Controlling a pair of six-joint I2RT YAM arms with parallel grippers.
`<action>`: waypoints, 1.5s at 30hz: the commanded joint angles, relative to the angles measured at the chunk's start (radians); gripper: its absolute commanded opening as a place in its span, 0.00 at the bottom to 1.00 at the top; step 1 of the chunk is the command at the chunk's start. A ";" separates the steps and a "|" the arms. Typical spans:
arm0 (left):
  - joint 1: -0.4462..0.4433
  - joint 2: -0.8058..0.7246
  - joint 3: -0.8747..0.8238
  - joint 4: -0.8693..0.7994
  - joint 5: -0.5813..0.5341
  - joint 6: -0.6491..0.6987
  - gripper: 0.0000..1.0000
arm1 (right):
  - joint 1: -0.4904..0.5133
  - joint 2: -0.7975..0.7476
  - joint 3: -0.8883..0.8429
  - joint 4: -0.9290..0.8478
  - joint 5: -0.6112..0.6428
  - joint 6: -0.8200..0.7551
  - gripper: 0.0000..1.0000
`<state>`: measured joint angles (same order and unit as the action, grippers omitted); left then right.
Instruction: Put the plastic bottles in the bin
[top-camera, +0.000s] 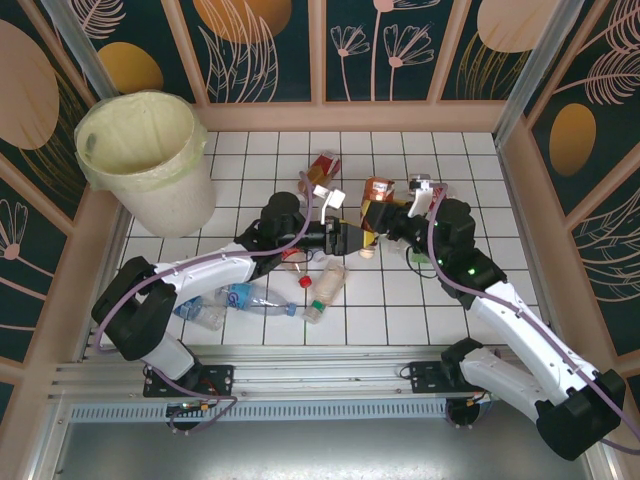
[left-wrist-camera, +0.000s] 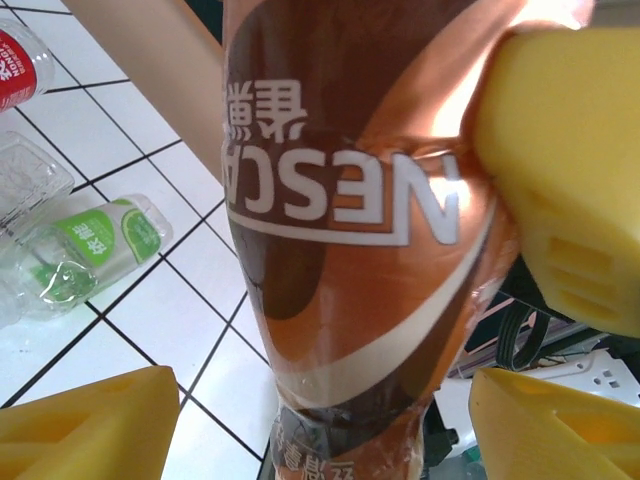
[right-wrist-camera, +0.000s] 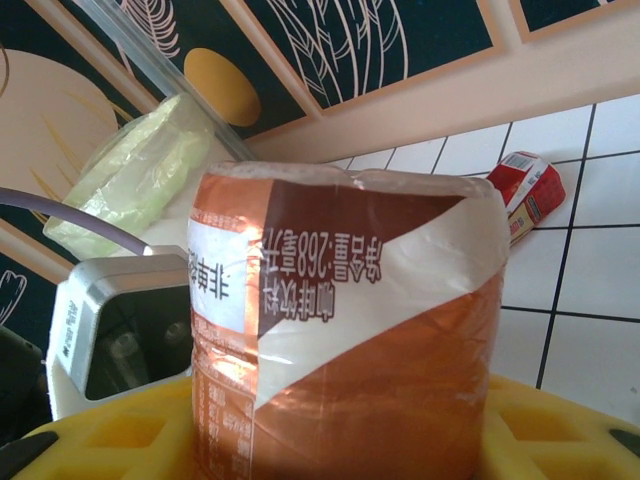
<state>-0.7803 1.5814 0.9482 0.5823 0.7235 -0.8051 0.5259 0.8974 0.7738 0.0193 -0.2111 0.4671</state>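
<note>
The jaws of the right gripper (top-camera: 393, 216) pinch a brown-and-copper labelled plastic coffee bottle (top-camera: 376, 205) near the middle of the white tiled table (top-camera: 450, 300). Its yellow fingers (right-wrist-camera: 560, 430) press both sides of the bottle. The jaws of the left gripper (top-camera: 352, 238) stand spread around the same bottle, and its yellow fingers (left-wrist-camera: 90, 430) show a gap to the label. The large round cream-yellow bin (top-camera: 170, 200), lined with a translucent bag, sits in the far left corner, well apart. More plastic bottles lie on the tiles: a red-labelled one (top-camera: 322, 170) beyond the grippers, a green-capped one (top-camera: 326, 290) and a clear blue-labelled one (top-camera: 235, 300) nearer the bases.
</note>
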 joint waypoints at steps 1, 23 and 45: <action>-0.007 -0.018 0.048 -0.013 0.000 0.036 0.77 | 0.009 -0.011 0.009 0.055 -0.022 -0.027 0.52; -0.011 -0.014 0.033 0.024 0.036 0.017 0.66 | 0.011 0.011 0.007 0.095 -0.039 -0.007 0.51; -0.028 -0.034 0.044 -0.032 0.003 0.054 0.32 | 0.016 0.024 0.004 0.105 -0.036 0.001 0.53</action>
<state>-0.7971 1.5780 0.9718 0.5537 0.7227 -0.7635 0.5323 0.9176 0.7734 0.0715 -0.2379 0.4694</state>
